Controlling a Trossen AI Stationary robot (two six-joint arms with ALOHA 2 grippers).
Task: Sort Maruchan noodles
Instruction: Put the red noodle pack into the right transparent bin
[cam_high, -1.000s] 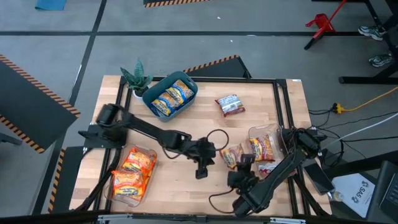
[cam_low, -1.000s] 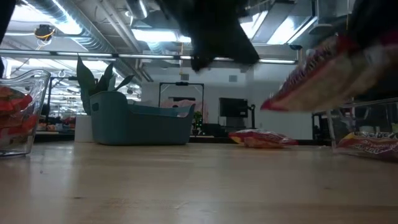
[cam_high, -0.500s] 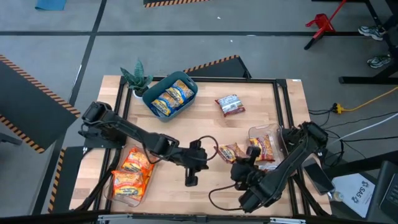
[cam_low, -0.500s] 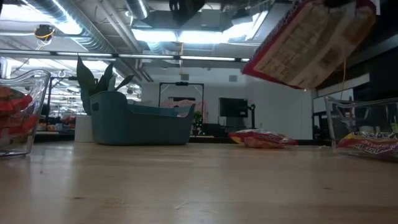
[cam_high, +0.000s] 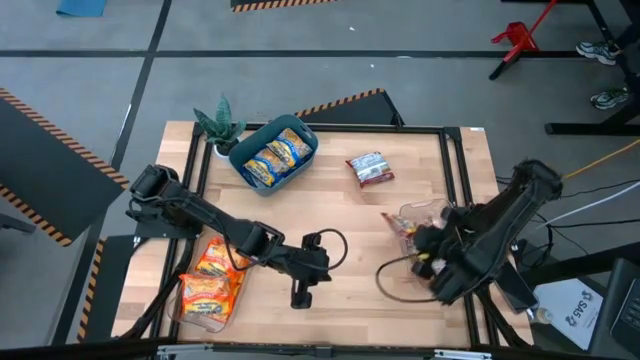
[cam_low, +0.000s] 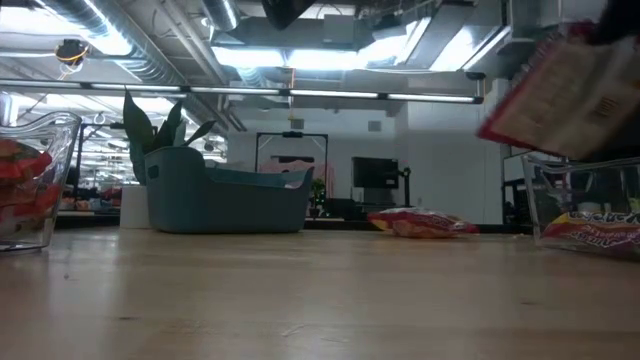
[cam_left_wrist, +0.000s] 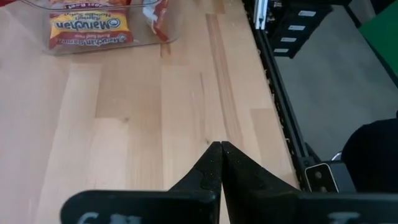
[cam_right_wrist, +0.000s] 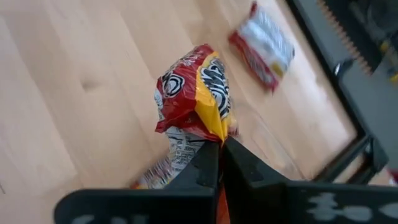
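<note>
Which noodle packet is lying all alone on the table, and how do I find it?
Start at the teal bin near the table's far edge, beside the little plant. Look toward the robot's right, across bare wood, and there lies one red-and-white packet. It is the only packet flat on the tabletop; the others sit in the bin or clear trays, or hang from the right gripper.

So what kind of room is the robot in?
Probably a big workshop or lab. Bare pipes and long strip lights run across the ceiling, striped hazard tape marks the grey floor, and the wooden table sits in an open hall.
</note>
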